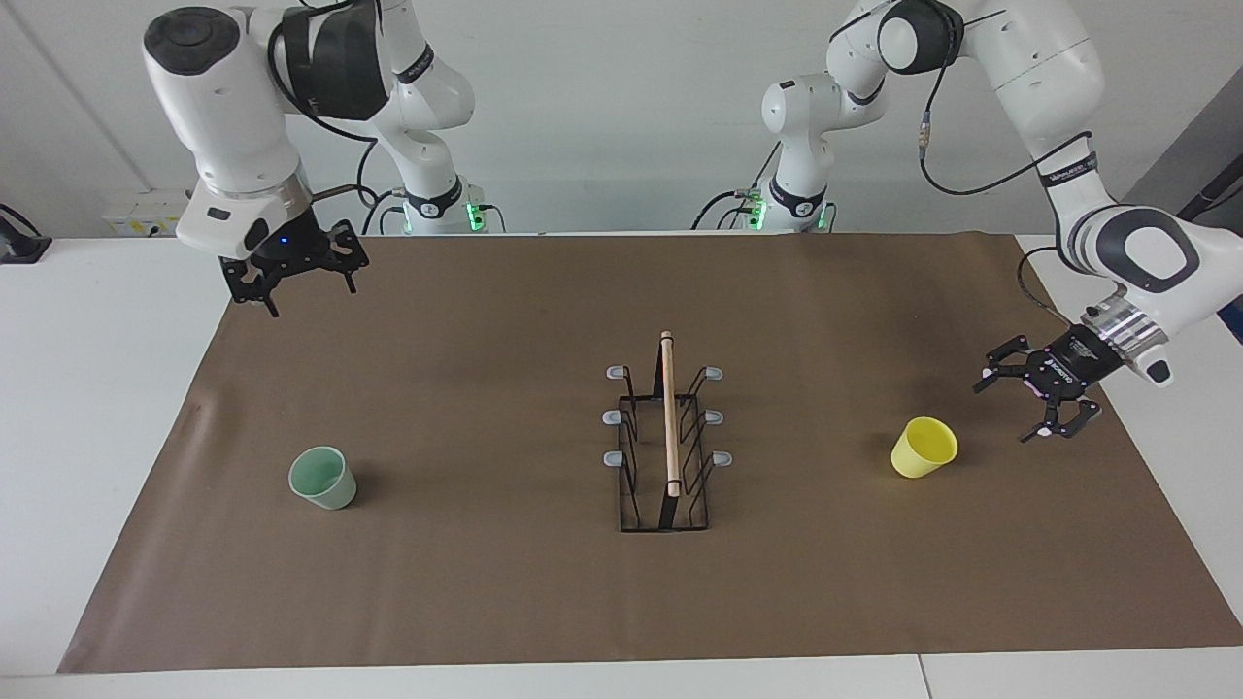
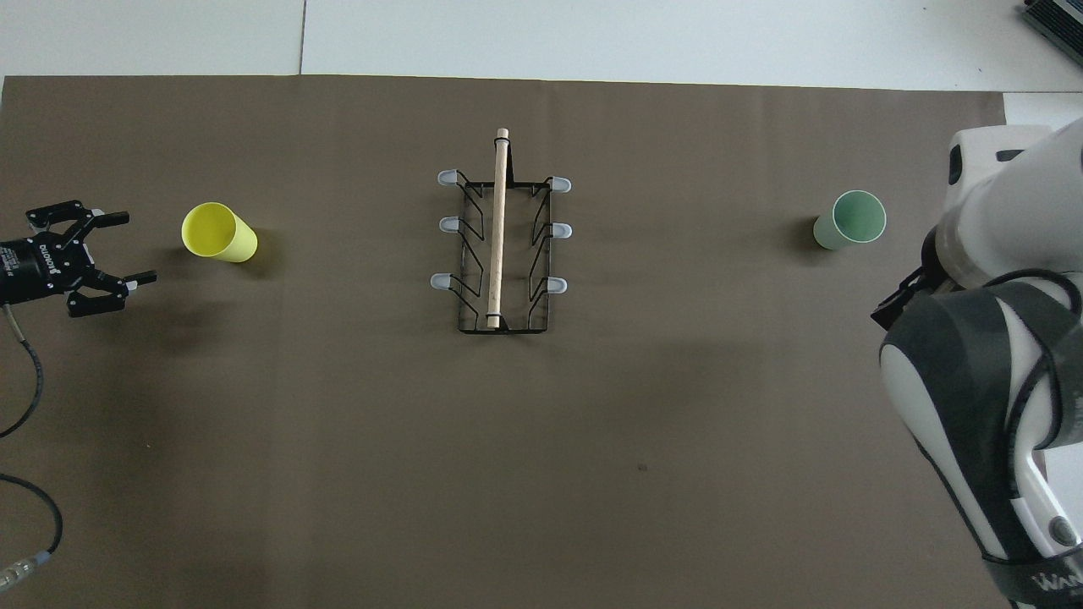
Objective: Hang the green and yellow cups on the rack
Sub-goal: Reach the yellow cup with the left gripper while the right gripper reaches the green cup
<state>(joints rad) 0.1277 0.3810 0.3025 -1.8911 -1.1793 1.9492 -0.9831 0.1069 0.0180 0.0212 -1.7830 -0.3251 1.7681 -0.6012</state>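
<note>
The yellow cup stands mouth up on the brown mat toward the left arm's end. The mint green cup stands mouth up toward the right arm's end. Between them is the black wire rack, with a wooden rod on top and bare grey-tipped prongs. My left gripper hangs open just above the mat beside the yellow cup, jaws pointing at it, a short gap away. My right gripper hangs open in the air near the mat's edge, high up beside the green cup.
The brown mat covers most of the white table. The left arm's cable loops over the mat's edge. In the overhead view the right arm's bulk covers the mat beside the green cup.
</note>
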